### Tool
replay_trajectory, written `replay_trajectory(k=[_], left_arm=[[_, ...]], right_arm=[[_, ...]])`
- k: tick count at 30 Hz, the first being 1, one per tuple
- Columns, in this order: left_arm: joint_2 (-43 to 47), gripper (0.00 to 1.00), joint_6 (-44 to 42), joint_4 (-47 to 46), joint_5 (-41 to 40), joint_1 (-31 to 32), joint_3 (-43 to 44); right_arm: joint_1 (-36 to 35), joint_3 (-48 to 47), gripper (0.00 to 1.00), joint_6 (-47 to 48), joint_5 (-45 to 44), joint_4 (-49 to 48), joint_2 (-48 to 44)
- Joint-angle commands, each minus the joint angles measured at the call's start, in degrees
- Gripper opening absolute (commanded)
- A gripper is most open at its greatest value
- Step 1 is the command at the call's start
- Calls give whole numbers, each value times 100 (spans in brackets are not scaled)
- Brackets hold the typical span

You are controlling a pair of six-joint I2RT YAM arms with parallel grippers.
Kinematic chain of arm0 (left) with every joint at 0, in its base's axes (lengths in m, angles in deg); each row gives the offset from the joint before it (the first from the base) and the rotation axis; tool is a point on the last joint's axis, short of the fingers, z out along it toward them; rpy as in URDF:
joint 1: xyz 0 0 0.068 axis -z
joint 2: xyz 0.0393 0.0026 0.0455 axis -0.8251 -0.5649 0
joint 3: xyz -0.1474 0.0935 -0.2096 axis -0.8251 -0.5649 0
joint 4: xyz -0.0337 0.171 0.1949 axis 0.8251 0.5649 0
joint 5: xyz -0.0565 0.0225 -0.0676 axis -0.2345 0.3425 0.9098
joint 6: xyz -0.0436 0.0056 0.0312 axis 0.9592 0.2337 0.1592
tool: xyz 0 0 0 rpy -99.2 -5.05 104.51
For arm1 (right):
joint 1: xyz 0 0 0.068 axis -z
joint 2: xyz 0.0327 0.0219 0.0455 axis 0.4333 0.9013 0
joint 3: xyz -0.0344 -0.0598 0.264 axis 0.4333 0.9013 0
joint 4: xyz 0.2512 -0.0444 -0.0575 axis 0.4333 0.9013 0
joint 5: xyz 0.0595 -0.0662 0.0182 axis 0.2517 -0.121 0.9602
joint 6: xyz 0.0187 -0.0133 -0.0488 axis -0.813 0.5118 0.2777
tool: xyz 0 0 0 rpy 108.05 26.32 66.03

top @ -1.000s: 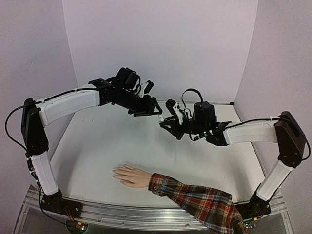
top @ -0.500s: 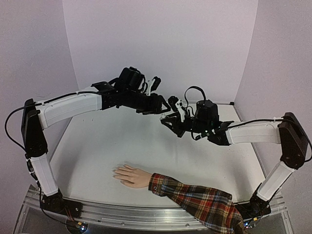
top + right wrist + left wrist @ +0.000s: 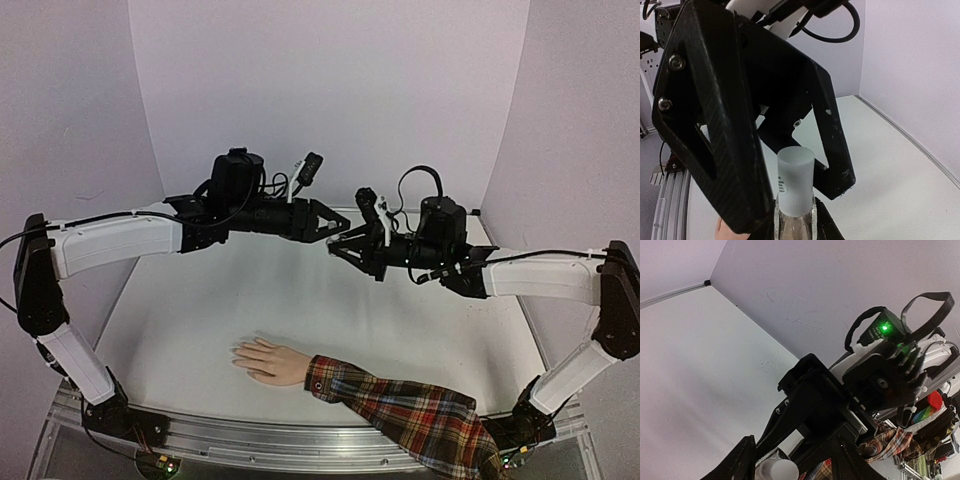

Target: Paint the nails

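A small bottle with a white cap (image 3: 795, 180) stands in my right gripper (image 3: 795, 226), which is shut on its glass body. My left gripper (image 3: 793, 441) is open, and its black fingers (image 3: 707, 130) straddle the cap (image 3: 777, 471) with a gap on one side. Both grippers meet in mid-air over the table's far middle, left gripper (image 3: 335, 228) against right gripper (image 3: 346, 250). The pale hand (image 3: 268, 361) lies flat near the front edge in a red plaid sleeve (image 3: 410, 412). Its nails (image 3: 238, 352) are too small to make out.
The white table (image 3: 200, 300) is walled by pale panels at the back and sides. An aluminium rail (image 3: 260, 442) runs along the front edge. The sleeve trails off the front right corner beside the right arm's base (image 3: 530, 415).
My left arm has drawn back left and rolled its wrist, bringing its fingers around the bottle's cap, and its jaws have narrowed. The right gripper has risen slightly with the bottle. The hand has not moved.
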Motion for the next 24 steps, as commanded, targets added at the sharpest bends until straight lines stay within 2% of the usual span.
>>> replay_trajectory(k=[1, 5, 11, 24], left_arm=[[407, 45, -113, -669, 286, -11, -171], [442, 35, -233, -617, 464, -11, -231], [638, 42, -481, -556, 434, -11, -381], [469, 32, -710, -200, 279, -10, -130]], right_arm=[[36, -5, 0, -152, 369, -267, -238], [56, -84, 0, -234, 497, -275, -232], [86, -174, 0, -304, 573, -303, -232], [100, -367, 0, -497, 632, -405, -186]])
